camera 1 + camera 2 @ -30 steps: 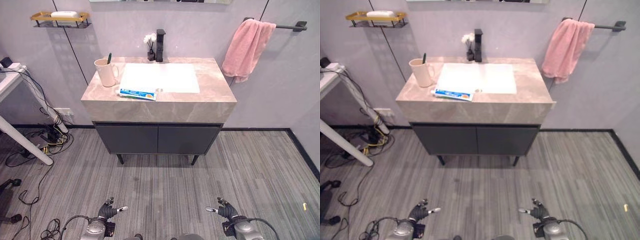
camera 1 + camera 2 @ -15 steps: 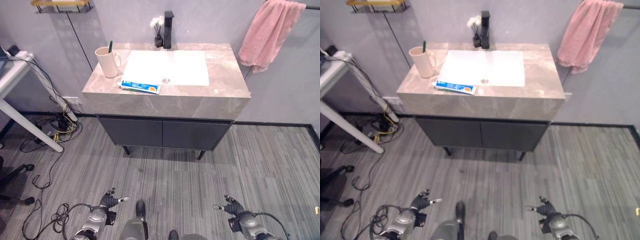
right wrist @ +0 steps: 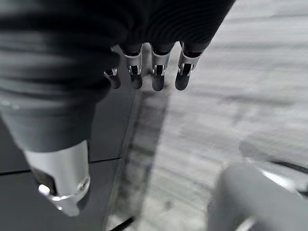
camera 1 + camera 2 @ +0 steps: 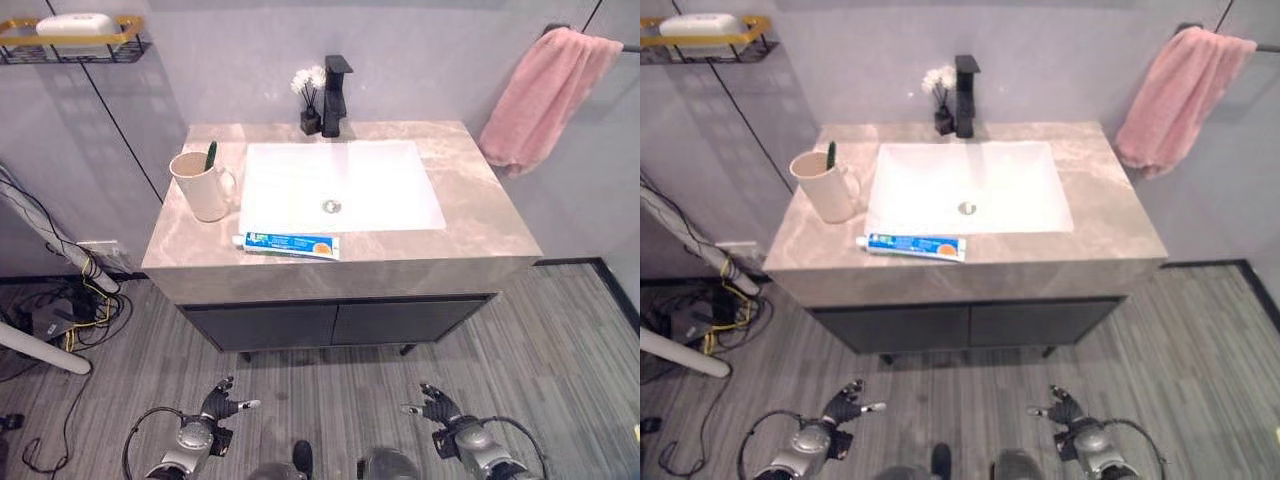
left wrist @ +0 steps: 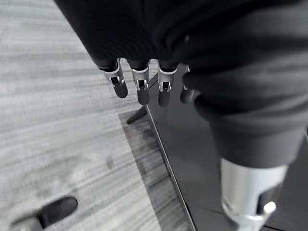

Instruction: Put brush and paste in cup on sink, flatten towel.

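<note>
A beige cup (image 4: 201, 186) stands on the left of the marble sink counter (image 4: 480, 205), with a green brush (image 4: 210, 156) upright in it. The blue and white paste tube (image 4: 291, 244) lies flat at the counter's front edge, before the white basin (image 4: 342, 185). A pink towel (image 4: 540, 97) hangs bunched over a bar on the right wall. My left hand (image 4: 222, 403) and right hand (image 4: 434, 407) hang low over the floor in front of the cabinet, both open and holding nothing. Their relaxed fingers (image 5: 142, 91) point at the dark cabinet front.
A black tap (image 4: 335, 95) and a small vase of white flowers (image 4: 308, 95) stand behind the basin. A gold wall shelf (image 4: 72, 35) with soap is at the upper left. Cables (image 4: 60, 310) and a white table leg (image 4: 40, 347) lie on the floor left.
The whole picture has shifted: the camera has come closer to the sink, which now looks larger and more central. Both hands stay low and open.
</note>
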Controlling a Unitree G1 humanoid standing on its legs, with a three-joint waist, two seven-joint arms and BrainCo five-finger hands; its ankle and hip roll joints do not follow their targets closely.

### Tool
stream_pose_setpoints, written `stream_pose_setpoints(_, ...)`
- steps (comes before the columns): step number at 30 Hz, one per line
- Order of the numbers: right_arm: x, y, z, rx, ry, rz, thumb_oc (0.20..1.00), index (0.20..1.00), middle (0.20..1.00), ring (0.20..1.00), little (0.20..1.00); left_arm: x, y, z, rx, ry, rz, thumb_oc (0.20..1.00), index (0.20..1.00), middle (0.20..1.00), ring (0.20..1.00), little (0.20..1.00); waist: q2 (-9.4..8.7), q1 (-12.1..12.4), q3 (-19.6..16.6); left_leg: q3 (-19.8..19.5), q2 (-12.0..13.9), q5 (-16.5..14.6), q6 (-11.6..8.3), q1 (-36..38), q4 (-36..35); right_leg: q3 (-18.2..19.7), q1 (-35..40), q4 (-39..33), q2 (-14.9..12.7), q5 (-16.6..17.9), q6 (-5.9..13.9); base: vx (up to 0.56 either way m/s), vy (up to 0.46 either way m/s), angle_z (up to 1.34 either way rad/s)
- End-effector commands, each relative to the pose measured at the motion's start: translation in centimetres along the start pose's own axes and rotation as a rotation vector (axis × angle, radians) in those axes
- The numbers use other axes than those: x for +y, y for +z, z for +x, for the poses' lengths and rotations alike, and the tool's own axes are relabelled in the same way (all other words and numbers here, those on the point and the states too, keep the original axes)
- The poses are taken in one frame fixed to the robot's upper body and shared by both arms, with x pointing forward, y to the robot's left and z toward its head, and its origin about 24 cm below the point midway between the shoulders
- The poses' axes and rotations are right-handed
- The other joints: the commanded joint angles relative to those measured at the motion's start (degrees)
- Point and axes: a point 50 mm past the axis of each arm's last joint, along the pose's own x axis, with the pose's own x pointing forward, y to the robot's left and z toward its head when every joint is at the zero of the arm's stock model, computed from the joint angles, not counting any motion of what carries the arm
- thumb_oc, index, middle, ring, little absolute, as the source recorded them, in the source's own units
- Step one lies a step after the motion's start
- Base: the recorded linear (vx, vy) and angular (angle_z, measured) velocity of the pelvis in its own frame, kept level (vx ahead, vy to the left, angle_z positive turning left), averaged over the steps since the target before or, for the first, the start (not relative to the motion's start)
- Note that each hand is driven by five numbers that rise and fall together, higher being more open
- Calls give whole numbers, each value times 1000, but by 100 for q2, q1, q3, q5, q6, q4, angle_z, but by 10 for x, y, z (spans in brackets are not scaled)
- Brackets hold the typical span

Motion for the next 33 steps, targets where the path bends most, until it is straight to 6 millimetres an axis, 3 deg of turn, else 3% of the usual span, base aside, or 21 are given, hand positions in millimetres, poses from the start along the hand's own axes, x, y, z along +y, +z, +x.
stream_pose_setpoints(1,-14,20,2,-79,0,-110,1000,1000,1000,1000,1000,9,20,4,-86,9,21,1000,1000,1000,1000,1000,-152,-222,23,-135,-35,-113,-427,-241,745,87,429,-2334,-213,1629,274,487,-65,6)
stream_pose_setpoints(4,-18,14,0,-55,-6,-116,1000,1000,1000,1000,1000,7,22,4,-94,2,23,1000,1000,1000,1000,1000,-232,-231,21,-150,8,-189,-518,-81,862,-43,764,-2784,-185,1628,298,377,-141,41)
stream_pose_setpoints(6,-22,8,0,-28,-19,-105,1000,1000,1000,1000,1000,5,22,5,-82,-1,25,1000,1000,1000,1000,1000,-268,-201,-81,-210,100,-148,-625,-117,923,119,987,-2835,-12,1468,208,258,-204,43)
stream_pose_setpoints(7,-24,7,0,-19,-13,-135,1000,1000,1000,1000,1000,6,19,5,-71,1,19,1000,1000,1000,1000,1000,-319,-127,-170,-274,202,-95,-755,-130,1017,12,1198,-3049,45,1331,117,254,-216,21)
stream_pose_setpoints(8,-24,7,0,-19,-13,-135,1000,1000,1000,1000,1000,6,19,5,-71,1,19,1000,1000,1000,1000,1000,-317,-135,-169,-282,203,-98,-756,-131,1023,4,1205,-3054,45,1331,116,271,-278,11)
stream_pose_setpoints(10,-38,13,-2,-38,-46,-168,1000,1000,1000,1000,1000,4,25,7,-87,-7,15,1000,1000,1000,1000,1000,-404,-113,-124,-354,285,135,-975,-521,1767,-130,1374,-3170,43,1279,6,122,-183,17)
stream_pose_setpoints(12,-43,14,-2,-42,-60,-170,1000,1000,1000,1000,1000,3,26,7,-84,-9,15,1000,1000,1000,1000,1000,-415,-122,-106,-353,306,162,-1010,-613,1937,-167,1401,-3189,46,1260,-29,78,-82,15)
stream_pose_setpoints(14,-48,11,-3,-29,-79,-169,1000,1000,1000,1000,1000,2,27,8,-80,-9,18,1000,1000,1000,1000,1000,-412,-160,-126,-164,497,155,-1017,-623,1673,-239,1461,-3255,18,1169,-35,125,-17,21)
stream_pose_setpoints(15,-51,7,-5,-16,-103,-160,1000,1000,1000,1000,1000,1,28,9,-81,-13,32,1000,1000,1000,1000,1000,-417,-167,-171,148,888,220,-1048,-617,859,-305,1548,-3399,-65,1127,42,149,99,43)
stream_pose_setpoints(17,-56,-4,-9,14,-122,-154,1000,1000,1000,1000,1000,1,28,9,-85,-11,59,1000,1000,1000,1000,1000,-307,-122,-235,-83,1171,622,-1144,-720,235,-295,1603,-3401,-102,1093,119,166,166,30)
stream_pose_setpoints(18,-52,-2,-9,-2,-112,-143,1000,1000,1000,1000,1000,-2,26,7,-88,-24,50,1000,1000,1000,1000,1000,-301,-133,-234,-209,1113,474,-1134,-632,390,-232,1526,-3287,-142,1079,109,120,165,-6)
stream_pose_setpoints(20,-47,-4,-8,4,-98,-137,1000,1000,1000,1000,1000,-1,28,7,-99,-27,60,1000,1000,1000,1000,1000,-220,-159,-248,-320,1053,478,-1106,-550,161,-134,1500,-3200,-195,1059,164,88,178,-36)
stream_pose_setpoints(25,-38,-10,-8,20,-86,-98,1000,1000,1000,1000,1000,3,17,4,-79,-22,90,1000,1000,1000,1000,1000,-129,-166,-374,-105,782,412,-1004,-255,-143,119,1645,-3581,-407,1373,368,72,198,-28)
stream_pose_setpoints(31,-31,-6,-7,1,-51,-158,1000,1000,1000,1000,1000,7,15,0,-101,-27,111,1000,1000,1000,1000,1000,-91,-75,-434,-5,693,400,-958,-157,-283,185,1706,-3896,-561,1551,461,0,107,-20)
stream_pose_setpoints(33,-36,-7,-10,-9,-42,-191,1000,1000,1000,1000,1000,14,16,-13,-184,-101,214,1000,1000,1000,1000,1000,-91,0,-410,-18,667,367,-931,-116,-312,196,1755,-4039,-609,1620,512,-26,62,-5)
